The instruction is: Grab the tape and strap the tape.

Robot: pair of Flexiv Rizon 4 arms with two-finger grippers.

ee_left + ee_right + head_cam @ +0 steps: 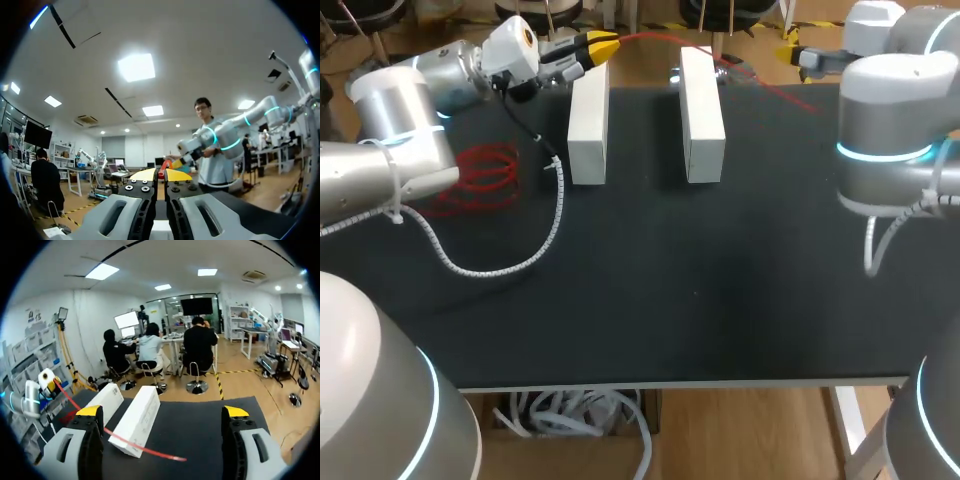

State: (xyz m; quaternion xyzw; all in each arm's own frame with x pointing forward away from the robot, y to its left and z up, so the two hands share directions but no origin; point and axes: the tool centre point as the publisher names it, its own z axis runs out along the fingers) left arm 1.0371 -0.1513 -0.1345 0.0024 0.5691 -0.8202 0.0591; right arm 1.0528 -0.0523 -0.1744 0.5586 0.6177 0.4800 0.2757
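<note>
Over the black bench (720,280), the left claw (592,48) pinches thin red tape (645,36), its far end hanging free. The right claw (162,412) stands wide, holding nothing.

- Head view: high behind, looking down on counter (670,280).
- Left wrist: behind left gripper (161,175), level, facing the room.
- Right wrist: low over counter, sharing both white blocks (140,420) with head view.

On our table (670,280), two blocks lie side by side, far from us. The tape (485,170) lies coiled left of the left block (588,120). A strand runs from our left gripper (595,50), at that block's far end, rightward past the right block (700,112).
</note>
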